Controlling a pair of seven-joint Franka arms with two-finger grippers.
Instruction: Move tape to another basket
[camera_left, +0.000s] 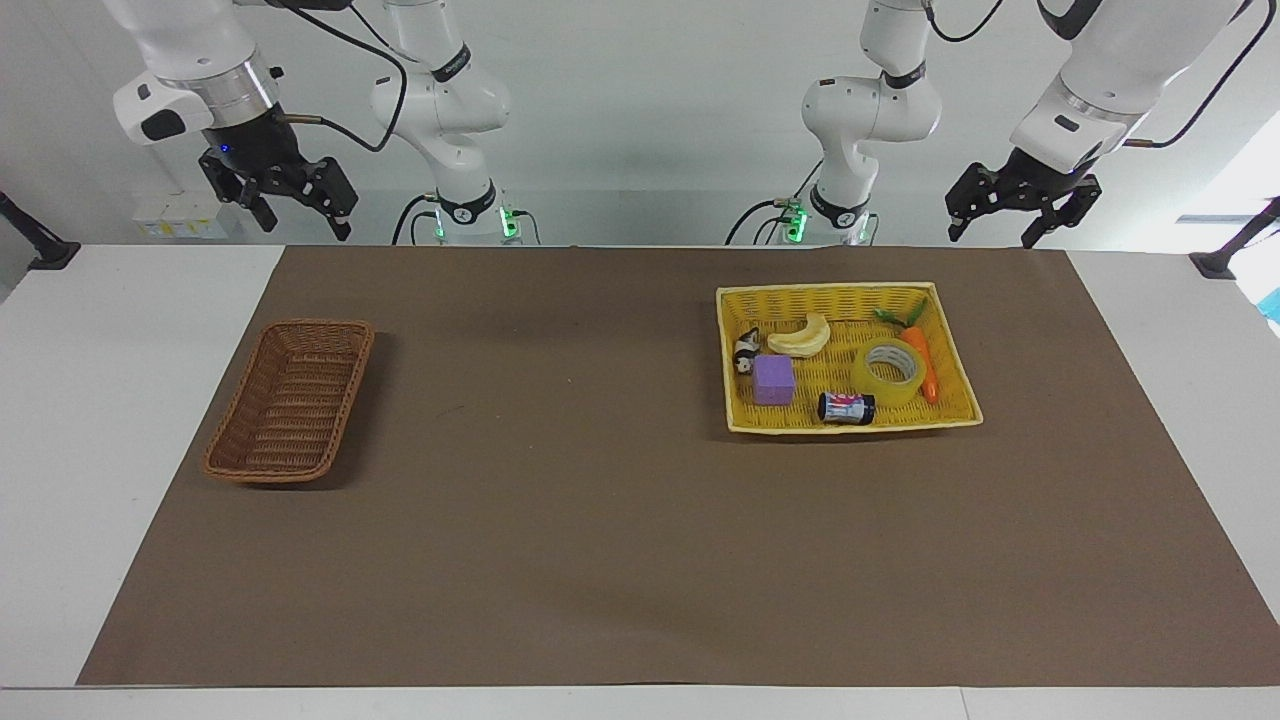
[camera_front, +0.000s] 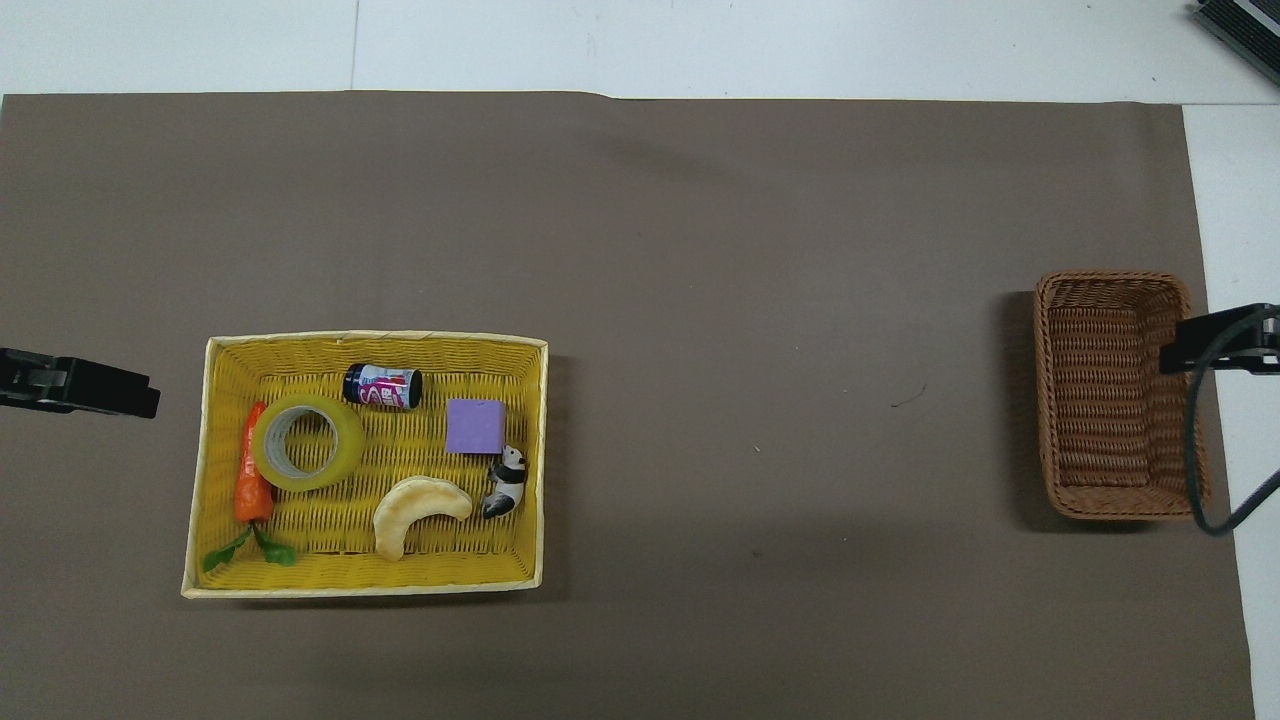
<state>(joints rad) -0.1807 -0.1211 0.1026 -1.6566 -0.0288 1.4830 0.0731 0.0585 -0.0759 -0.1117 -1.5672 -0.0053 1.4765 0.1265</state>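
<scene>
The tape (camera_left: 889, 370) lies in the yellow tray (camera_left: 830, 296) beside the carrot (camera_left: 921, 357), well below the left gripper (camera_left: 1002, 228), whose fingers stand apart, while the right gripper (camera_left: 300, 222), fingers also apart, hangs high above the table (camera_left: 600, 520) near the basket (camera_left: 290, 400).

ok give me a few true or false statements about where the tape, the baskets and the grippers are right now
1. The tape lies in the yellow basket. True.
2. The brown basket holds a banana. False: nothing shows in it; the banana is in the yellow basket.
3. The left gripper grips the tape. False: it hangs open, high above the table's edge, holding nothing.
4. The carrot lies right beside the tape. True.
5. The right gripper is open and raised. True.
</scene>
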